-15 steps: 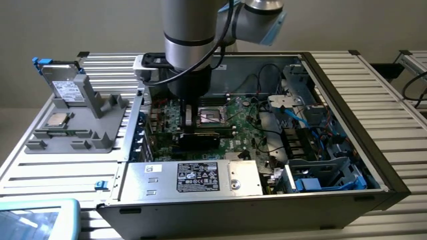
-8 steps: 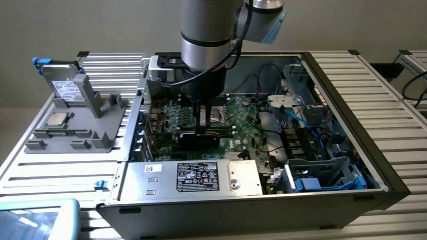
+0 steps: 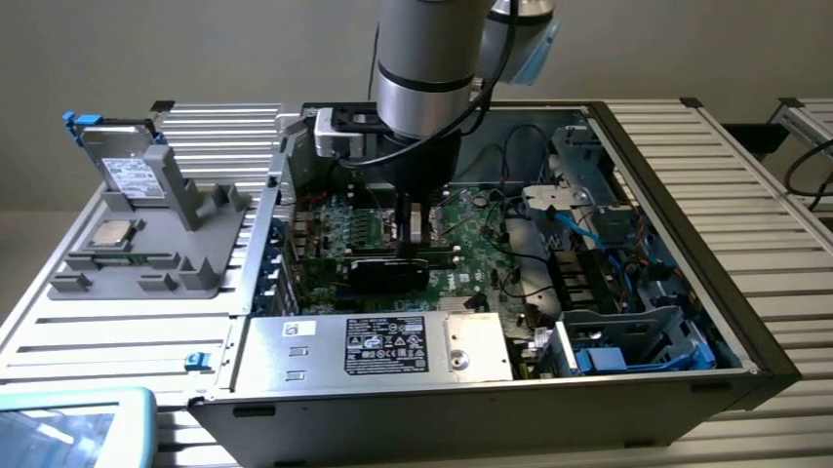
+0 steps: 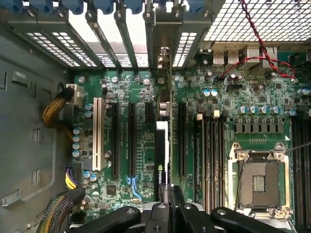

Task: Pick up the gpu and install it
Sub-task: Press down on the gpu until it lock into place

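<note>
NVIDIA logo on gpu (image 4: 161, 160)

Gripper (image 3: 414, 255) down inside open computer case (image 3: 677, 195), fingers closed on gpu (image 4: 162, 145) standing on edge among expansion slots (image 4: 131, 138). Free slots flank card on both sides; narrow gaps only. Bracket bay dividers (image 4: 121, 34) crowd card's far end. Empty CPU socket (image 4: 257, 182) with raised frame sits near, beyond memory slots. Braided cable bundle (image 4: 56, 109) and case wall close off other flank. In exterior view, power supply box (image 3: 377, 346) blocks near edge, blue drive cage (image 3: 638, 341) and loose cables (image 3: 573, 219) fill exterior view's right
</note>
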Motion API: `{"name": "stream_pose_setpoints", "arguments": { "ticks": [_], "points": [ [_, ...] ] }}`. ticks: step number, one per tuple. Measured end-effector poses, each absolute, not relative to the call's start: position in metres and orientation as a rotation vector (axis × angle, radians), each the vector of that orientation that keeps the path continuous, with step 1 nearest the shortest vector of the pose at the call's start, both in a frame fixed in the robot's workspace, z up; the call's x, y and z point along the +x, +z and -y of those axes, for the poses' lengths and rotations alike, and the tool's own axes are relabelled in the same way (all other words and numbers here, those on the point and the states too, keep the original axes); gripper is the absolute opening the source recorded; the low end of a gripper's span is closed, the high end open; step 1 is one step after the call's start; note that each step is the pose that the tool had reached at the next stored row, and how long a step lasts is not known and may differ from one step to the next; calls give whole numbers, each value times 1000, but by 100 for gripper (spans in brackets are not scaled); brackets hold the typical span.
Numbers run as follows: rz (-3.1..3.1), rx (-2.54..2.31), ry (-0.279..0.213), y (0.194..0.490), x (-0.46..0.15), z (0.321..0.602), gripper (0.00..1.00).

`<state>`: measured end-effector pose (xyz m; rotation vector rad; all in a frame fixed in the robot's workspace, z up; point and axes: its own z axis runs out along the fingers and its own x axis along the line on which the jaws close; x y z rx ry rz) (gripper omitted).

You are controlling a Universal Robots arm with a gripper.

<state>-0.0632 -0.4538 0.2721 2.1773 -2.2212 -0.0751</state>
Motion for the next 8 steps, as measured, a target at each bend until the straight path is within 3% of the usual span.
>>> {"name": "stream_pose_setpoints", "arguments": {
  "ticks": [8],
  "points": [
    [2223, 2179, -79, 265, -63, 455, 12]
  ]
}}
